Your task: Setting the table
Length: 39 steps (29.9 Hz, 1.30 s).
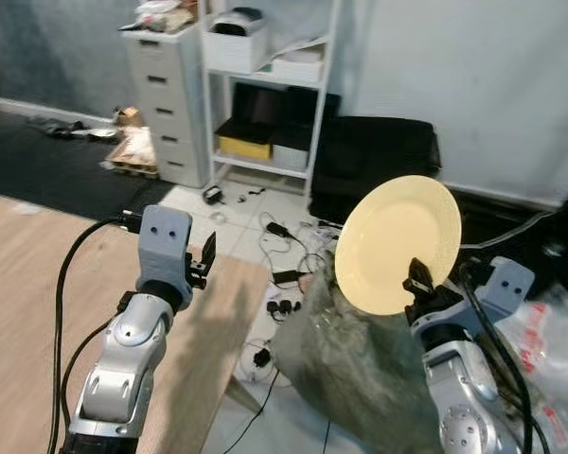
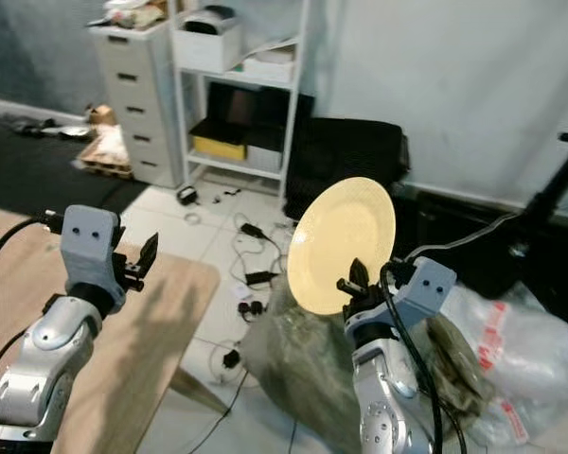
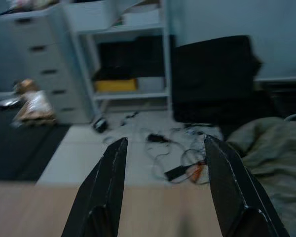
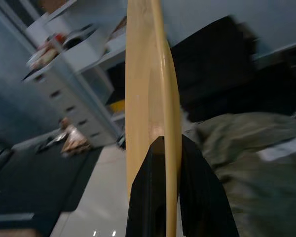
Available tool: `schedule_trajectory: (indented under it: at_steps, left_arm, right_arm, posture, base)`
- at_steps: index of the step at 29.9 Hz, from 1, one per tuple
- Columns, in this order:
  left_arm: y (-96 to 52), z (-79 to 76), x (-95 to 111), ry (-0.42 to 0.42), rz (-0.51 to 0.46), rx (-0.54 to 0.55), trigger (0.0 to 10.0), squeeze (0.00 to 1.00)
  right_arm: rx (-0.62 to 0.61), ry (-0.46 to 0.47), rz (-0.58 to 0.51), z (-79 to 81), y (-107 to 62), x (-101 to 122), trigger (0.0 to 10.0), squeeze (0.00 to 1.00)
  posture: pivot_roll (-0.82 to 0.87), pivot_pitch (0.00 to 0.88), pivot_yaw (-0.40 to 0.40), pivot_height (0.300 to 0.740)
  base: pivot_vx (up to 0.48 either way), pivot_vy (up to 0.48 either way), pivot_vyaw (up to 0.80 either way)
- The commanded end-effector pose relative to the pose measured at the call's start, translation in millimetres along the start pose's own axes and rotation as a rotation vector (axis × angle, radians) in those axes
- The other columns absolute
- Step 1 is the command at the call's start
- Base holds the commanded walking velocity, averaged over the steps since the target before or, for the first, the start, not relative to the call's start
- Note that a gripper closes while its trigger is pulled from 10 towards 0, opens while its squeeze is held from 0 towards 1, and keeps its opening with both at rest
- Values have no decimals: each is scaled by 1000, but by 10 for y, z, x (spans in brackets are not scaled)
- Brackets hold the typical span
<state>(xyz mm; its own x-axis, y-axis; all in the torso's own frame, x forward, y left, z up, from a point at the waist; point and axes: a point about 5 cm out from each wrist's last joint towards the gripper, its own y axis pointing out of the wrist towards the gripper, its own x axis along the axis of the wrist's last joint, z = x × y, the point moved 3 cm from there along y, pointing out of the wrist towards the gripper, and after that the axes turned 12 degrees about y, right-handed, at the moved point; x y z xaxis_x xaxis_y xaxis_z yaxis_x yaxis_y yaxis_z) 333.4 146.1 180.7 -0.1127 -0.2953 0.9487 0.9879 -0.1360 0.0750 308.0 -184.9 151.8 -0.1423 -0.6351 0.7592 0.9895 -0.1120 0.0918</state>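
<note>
A pale yellow plate [image 1: 398, 242] stands on edge in the air, to the right of the wooden table [image 1: 28, 303]. My right gripper [image 1: 418, 279] is shut on the plate's lower rim; the right wrist view shows the plate [image 4: 150, 84] edge-on between the two black fingers [image 4: 153, 197]. My left gripper [image 1: 206, 257] is held over the table's far right corner, open, with nothing between its fingers [image 3: 104, 192].
Cables [image 1: 284, 274] lie scattered on the tiled floor past the table edge. An olive cloth heap [image 1: 360, 369] sits under the plate. A white shelf unit [image 1: 265, 85], a drawer cabinet [image 1: 166, 95] and a black bag [image 1: 374, 156] stand at the far wall. Plastic wrap [image 2: 511, 359] lies at right.
</note>
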Motion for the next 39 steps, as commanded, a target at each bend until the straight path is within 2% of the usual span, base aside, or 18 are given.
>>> schedule_trajectory:
  at_steps: [1,39]
  left_arm:
    - [1,-23,-2,0,-2,-10,10000,0]
    - [13,-65,-15,-6,-1,-31,10000,0]
  right_arm:
    - [-4,4,-2,-6,-10,0,10000,0]
    - [-8,0,6,-13,-25,-17,10000,0]
  posture:
    - [-48,0,77,740]
    - [-55,0,78,740]
  base:
    - [0,0,-781]
    - [0,0,-781]
